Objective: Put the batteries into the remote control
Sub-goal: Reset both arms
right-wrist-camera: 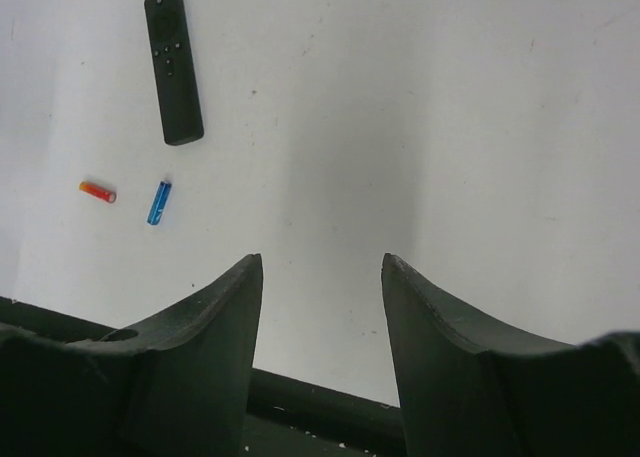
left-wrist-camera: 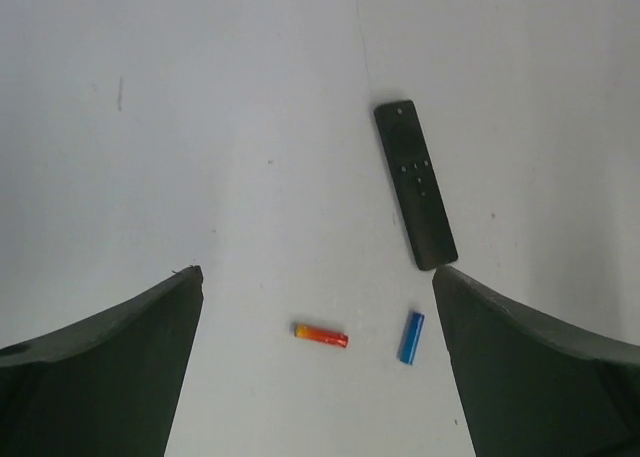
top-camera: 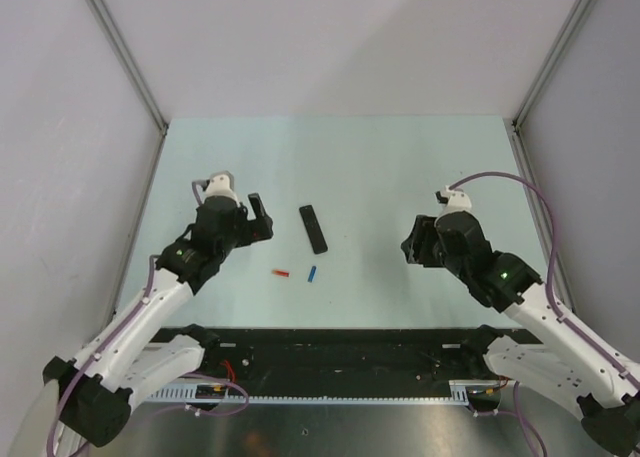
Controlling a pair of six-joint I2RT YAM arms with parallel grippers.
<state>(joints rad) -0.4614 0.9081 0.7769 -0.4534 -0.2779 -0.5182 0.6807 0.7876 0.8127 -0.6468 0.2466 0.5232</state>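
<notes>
The remote control (top-camera: 313,228) is a slim black bar lying flat at the table's middle, button side up in the left wrist view (left-wrist-camera: 414,184) and the right wrist view (right-wrist-camera: 173,65). Two small batteries lie just in front of it, apart from each other: a red-orange battery (top-camera: 281,273) (left-wrist-camera: 321,334) (right-wrist-camera: 98,191) and a blue battery (top-camera: 312,273) (left-wrist-camera: 411,337) (right-wrist-camera: 159,201). My left gripper (top-camera: 257,218) (left-wrist-camera: 315,272) is open and empty, to the left of the remote. My right gripper (top-camera: 412,245) (right-wrist-camera: 322,262) is open and empty, well to the right of it.
The pale green table (top-camera: 380,167) is bounded by grey walls with metal corner posts (top-camera: 125,52). A black rail (top-camera: 350,352) (right-wrist-camera: 300,397) runs along the near edge between the arm bases.
</notes>
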